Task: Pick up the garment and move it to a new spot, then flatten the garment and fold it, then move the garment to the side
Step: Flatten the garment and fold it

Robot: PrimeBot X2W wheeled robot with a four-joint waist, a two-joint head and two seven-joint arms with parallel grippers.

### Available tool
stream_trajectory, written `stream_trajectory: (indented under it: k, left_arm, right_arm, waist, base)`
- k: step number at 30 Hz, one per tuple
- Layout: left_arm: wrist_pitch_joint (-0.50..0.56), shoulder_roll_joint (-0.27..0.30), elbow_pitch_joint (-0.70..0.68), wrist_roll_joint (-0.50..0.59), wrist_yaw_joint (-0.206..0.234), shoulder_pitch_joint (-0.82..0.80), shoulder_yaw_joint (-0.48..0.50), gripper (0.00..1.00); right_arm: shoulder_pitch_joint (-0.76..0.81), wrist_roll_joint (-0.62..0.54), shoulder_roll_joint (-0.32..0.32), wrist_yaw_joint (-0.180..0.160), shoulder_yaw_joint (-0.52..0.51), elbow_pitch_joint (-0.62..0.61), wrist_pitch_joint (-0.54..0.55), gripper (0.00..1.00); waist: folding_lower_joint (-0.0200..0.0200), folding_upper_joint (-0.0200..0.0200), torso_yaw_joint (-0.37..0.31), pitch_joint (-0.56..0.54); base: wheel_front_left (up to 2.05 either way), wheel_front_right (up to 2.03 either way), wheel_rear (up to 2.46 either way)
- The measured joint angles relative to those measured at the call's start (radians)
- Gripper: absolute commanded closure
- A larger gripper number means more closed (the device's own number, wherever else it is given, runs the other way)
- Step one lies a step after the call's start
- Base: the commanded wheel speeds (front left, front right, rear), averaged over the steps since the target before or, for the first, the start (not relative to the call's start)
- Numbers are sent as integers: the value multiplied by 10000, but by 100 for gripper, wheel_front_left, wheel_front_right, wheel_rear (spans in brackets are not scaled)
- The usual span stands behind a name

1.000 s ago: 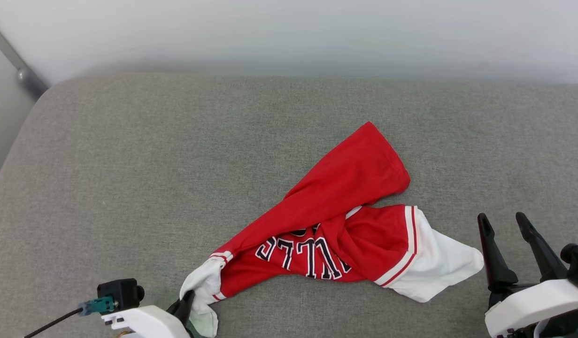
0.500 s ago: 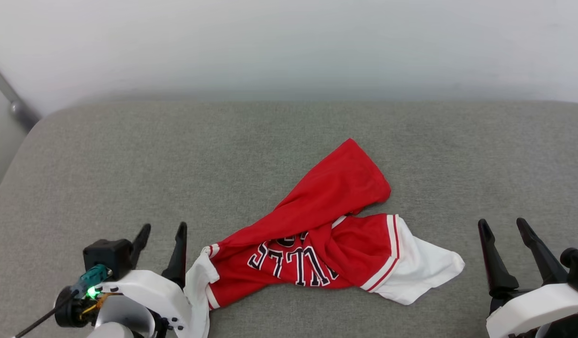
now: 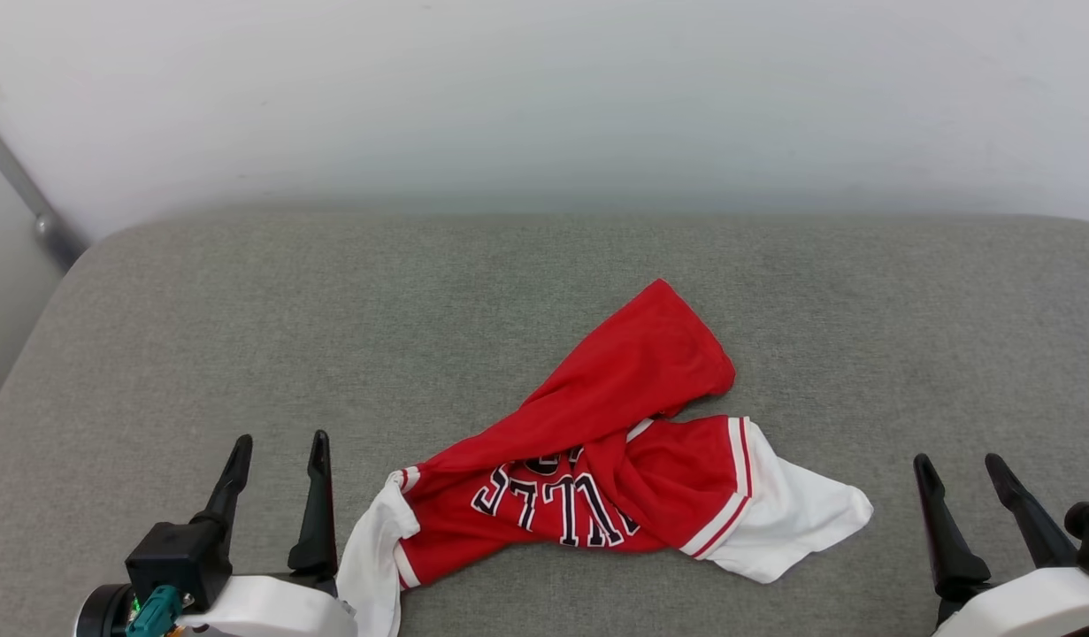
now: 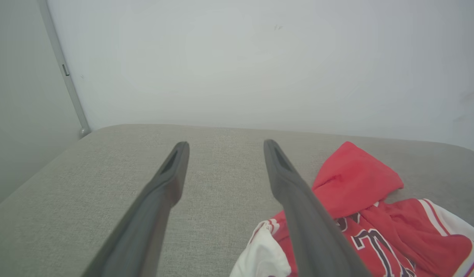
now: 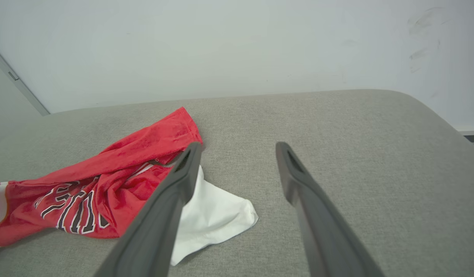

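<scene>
The garment (image 3: 615,442) lies crumpled on the grey cushion (image 3: 332,336), a red jersey with black, white-outlined letters and white sleeve ends at its left and right. My left gripper (image 3: 279,442) stands open at the lower left, just left of the white left sleeve end, nothing between its fingers. In the left wrist view the garment (image 4: 360,207) lies to the right of that gripper (image 4: 223,144). My right gripper (image 3: 960,460) stands open at the lower right, apart from the white right sleeve end. In the right wrist view the garment (image 5: 117,173) lies left of the open gripper (image 5: 238,144).
A pale wall (image 3: 544,97) rises behind the cushion. A grey metal post (image 3: 22,199) runs down at the far left by the cushion's rounded corner. The cushion's right edge (image 5: 441,115) drops off. Bare cushion stretches left of and behind the garment.
My left gripper has let go of the white sleeve end, opened and drawn back to the left. The camera has shifted, so the whole scene sits lower in the picture.
</scene>
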Motion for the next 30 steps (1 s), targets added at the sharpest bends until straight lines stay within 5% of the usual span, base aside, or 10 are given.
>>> stream_trajectory:
  k: [7, 15, 20, 30]
  left_arm:
    - [-15, -299, -100, 318, -276, 244, 378, 0]
    - [-19, -853, 12, 811, -848, 134, 913, 0]
    - [-33, -1325, 107, 1152, -1204, 86, 1139, 0]
    - [-44, -2305, 437, 1778, -2161, -564, 1570, 0]
  right_arm:
    - [186, 403, 4, 0, -709, 236, 773, 0]
    - [74, 798, -637, 0, -2088, 803, 4955, 0]
    - [-425, 1273, -1060, 0, -1795, 989, 6650, 0]
    - [-2394, 1476, -1551, 0, -596, 2318, 7241, 0]
  waist:
    - [0, 0, 167, 95]
    - [0, 0, 411, 276]
    - [0, 0, 668, 507]
    - [2, 0, 1160, 1628]
  base:
    - [0, 0, 0]
    - [0, 0, 0]
    - [0, 0, 0]
    - [0, 0, 0]
